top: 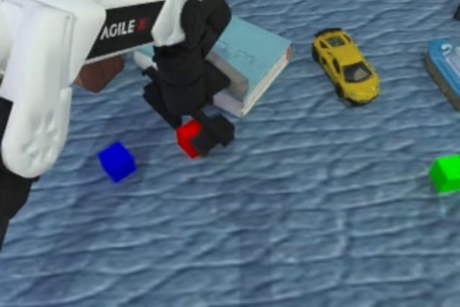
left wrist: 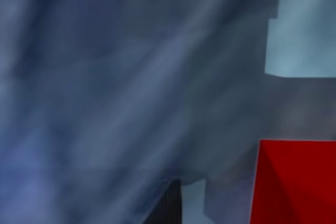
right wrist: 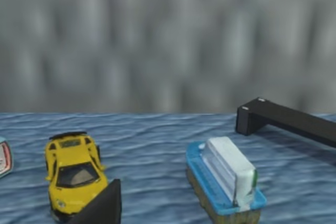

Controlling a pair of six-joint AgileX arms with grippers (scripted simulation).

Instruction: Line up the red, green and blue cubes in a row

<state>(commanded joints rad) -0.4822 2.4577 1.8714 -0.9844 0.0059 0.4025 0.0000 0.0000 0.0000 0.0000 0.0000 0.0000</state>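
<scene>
The red cube (top: 188,138) rests on the blue cloth left of centre. My left gripper (top: 202,136) is low over it, and its black fingers (top: 218,133) cover the cube's right side. In the left wrist view the red cube (left wrist: 296,182) fills one corner. The single fingertip (left wrist: 169,205) that shows stands apart from it, so the gripper is open. The blue cube (top: 116,161) lies free to the left. The green cube (top: 446,172) sits at the right edge. My right gripper is out of the top view, and its wrist view shows one dark finger (right wrist: 102,205).
A light blue book (top: 248,62) lies behind the left gripper. The yellow toy car (top: 345,66) stands at the back, right of centre. A blue and white brush (top: 445,70) is at the right edge, a brown object (top: 97,73) at back left. A black bar (right wrist: 283,119) lies beyond the brush.
</scene>
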